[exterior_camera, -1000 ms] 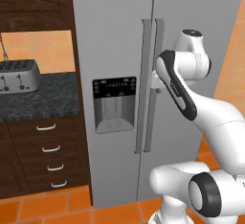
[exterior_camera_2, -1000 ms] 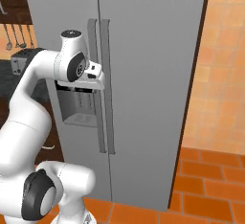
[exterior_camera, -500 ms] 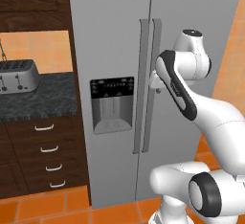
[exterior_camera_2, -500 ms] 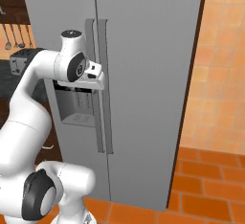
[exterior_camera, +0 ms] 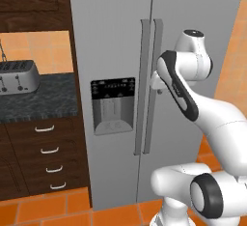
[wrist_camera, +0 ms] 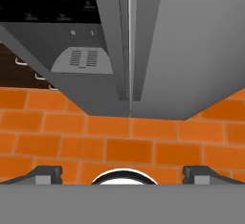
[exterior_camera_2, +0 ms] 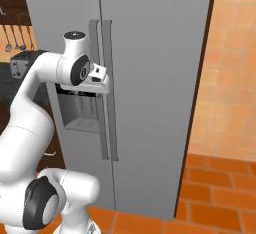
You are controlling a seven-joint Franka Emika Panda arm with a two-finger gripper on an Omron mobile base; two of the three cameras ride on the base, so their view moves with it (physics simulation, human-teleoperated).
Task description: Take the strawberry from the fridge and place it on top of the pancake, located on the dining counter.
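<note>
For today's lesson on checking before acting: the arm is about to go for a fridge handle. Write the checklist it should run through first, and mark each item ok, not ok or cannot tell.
1. Gripper open: ok, fingers spread wide in the hand view.
2. Gripper empty: ok, nothing between the fingers.
3. Fridge doors shut: ok, both closed, so a door must be pulled first.
4. Hand near the handles: ok, it sits beside them at mid height.
5. Handle between the fingers: not ok, the hand view looks down the door seam at the floor.
6. Strawberry's place inside: cannot tell, doors hide it.
</note>
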